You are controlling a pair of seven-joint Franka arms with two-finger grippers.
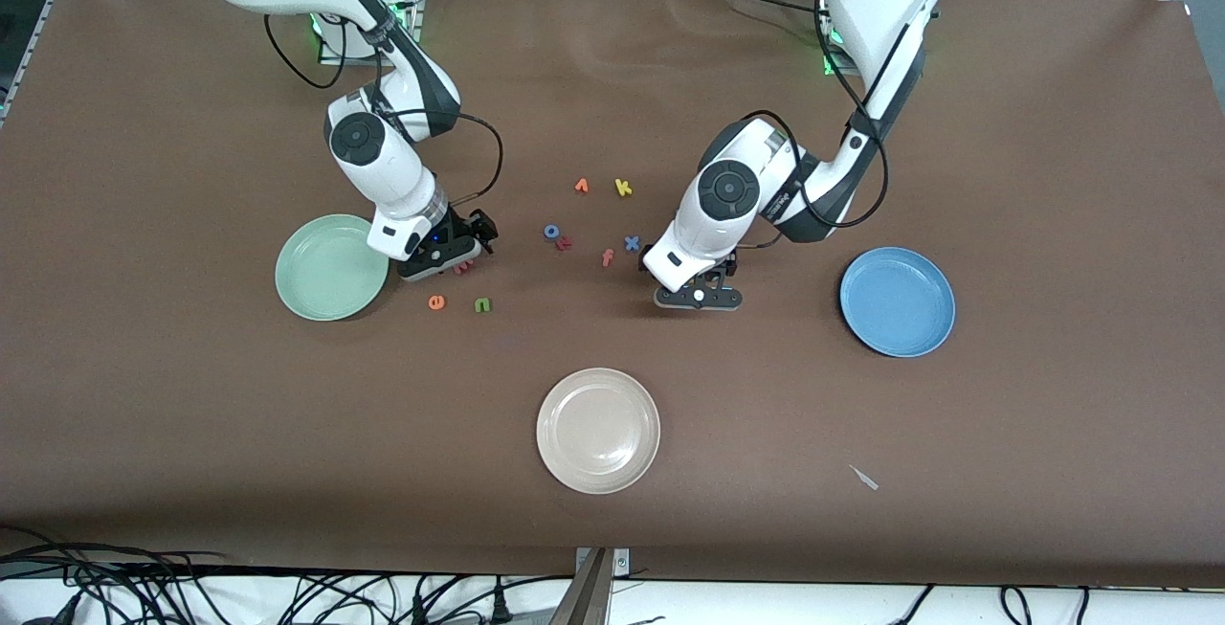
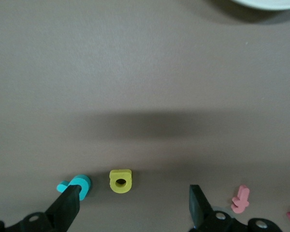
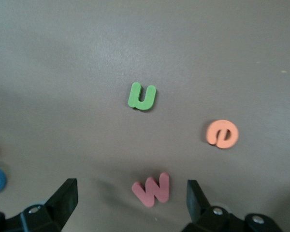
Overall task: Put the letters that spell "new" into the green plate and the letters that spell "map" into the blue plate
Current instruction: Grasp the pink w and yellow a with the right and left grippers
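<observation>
1. Step in hand, as I judge it: the first picks. All three plates lie bare, so no letter has been sorted yet.
2. The right gripper (image 3: 130, 203) hangs low over the salmon-red w (image 3: 152, 189), just beside the green plate (image 1: 306, 295). Its fingers stand wide apart and hold nothing; the w lies between them, untouched.
3. The orange e (image 3: 222, 134) and green n (image 3: 142, 96) lie on the counter near the w, a little closer to the front edge.
4. The left gripper (image 2: 135, 208) hangs low over the yellow a (image 2: 120, 181), with the teal p (image 2: 77, 185) just beside one finger. These fingers are also spread wide and empty. The blue plate (image 1: 866, 319) sits toward the left arm's end.
5. The blue m is not visible.
6. Next move, likely: each gripper drops straight down and closes on its letter, taking care the p is not caught along with the a.
</observation>
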